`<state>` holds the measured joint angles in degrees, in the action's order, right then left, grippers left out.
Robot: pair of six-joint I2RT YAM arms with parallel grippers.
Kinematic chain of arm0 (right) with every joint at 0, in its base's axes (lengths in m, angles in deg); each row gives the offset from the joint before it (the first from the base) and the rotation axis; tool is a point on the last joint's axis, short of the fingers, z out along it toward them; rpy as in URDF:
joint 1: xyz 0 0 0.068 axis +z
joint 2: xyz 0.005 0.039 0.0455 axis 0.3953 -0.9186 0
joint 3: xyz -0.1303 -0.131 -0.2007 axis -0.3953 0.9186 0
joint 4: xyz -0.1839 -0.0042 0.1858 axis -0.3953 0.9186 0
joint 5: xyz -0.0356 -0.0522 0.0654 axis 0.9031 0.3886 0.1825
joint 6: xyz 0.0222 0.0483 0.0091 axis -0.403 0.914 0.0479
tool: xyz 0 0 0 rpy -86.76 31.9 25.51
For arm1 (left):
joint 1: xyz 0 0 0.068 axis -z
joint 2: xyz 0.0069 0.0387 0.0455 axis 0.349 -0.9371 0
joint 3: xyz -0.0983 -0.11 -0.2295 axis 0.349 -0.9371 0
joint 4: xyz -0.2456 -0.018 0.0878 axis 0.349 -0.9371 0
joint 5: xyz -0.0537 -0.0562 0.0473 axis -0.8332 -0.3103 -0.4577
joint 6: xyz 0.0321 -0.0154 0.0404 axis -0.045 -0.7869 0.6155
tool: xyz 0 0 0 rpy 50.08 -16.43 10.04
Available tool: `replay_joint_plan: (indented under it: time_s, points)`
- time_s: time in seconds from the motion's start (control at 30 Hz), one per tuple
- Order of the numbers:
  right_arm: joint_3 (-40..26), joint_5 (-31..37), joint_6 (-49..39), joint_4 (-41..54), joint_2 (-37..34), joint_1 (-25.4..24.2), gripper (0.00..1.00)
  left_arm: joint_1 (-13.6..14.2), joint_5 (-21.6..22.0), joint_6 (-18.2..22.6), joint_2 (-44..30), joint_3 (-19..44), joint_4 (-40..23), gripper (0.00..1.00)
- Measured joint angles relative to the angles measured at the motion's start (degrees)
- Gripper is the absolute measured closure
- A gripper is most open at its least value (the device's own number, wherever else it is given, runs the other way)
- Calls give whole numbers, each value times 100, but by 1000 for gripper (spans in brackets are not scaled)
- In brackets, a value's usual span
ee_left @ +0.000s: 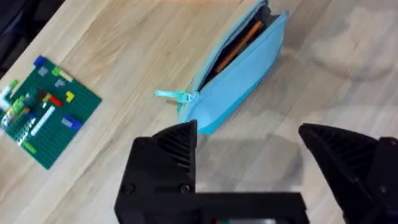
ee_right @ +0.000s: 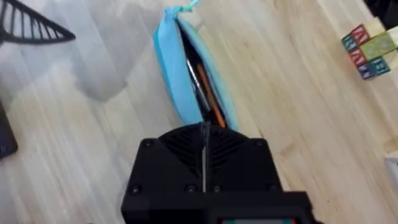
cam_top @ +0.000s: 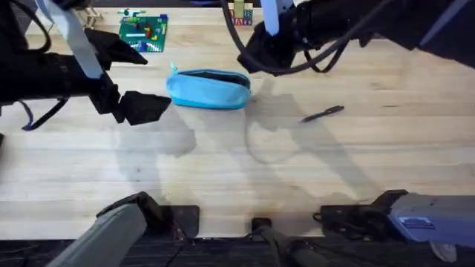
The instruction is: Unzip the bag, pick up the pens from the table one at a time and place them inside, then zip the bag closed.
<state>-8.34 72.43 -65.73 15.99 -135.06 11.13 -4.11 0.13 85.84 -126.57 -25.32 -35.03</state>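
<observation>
On the pale wood table (cam_top: 223, 163), a dark pen (cam_top: 323, 113) lies alone toward the right edge. Farther back, the left claw (ee_left: 249, 155) hangs wide open and empty beside the unzipped light blue pouch (cam_top: 209, 90), an orange pen (ee_left: 239, 42) inside. The right claw (ee_right: 204, 146), fingers pressed together, hovers over the pouch's far end.

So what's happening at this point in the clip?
Two arms are packing pens into a light blue bag on the table. The bag is unzipped, with an orange pen already inside. The right gripper, shut, is above one end of the bag; the left gripper is open beside the other end. One dark pen lies on the table.
</observation>
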Motion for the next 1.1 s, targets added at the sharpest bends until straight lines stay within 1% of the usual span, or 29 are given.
replay_joint_plan:
  time_s: [0.1,0.3,0.37,0.43,0.5,0.53,0.73,1.1]
  points:
    - [0,2,-210,297,0,0,971,0,61,-554,294,0,-2,8]
    - [0,1,-730,663,0,-102,971,0,90,-1981,763,0,-4,7]
    - [0,2,-909,697,0,-211,971,0,90,-2410,870,0,-7,6]
    - [0,2,-1086,704,-2,-344,972,0,90,-2754,952,0,-20,7]
    - [0,2,-1277,705,-2,-490,971,0,92,-2984,999,0,-49,7]
    - [0,-13,-1569,704,-7,-702,971,0,94,-3200,1000,0,-79,7]
    - [0,-477,-2177,681,-256,-949,971,0,94,-3357,1000,0,-87,8]
    - [0,-1284,-2980,605,-750,-970,972,0,94,-3415,999,0,-87,7]
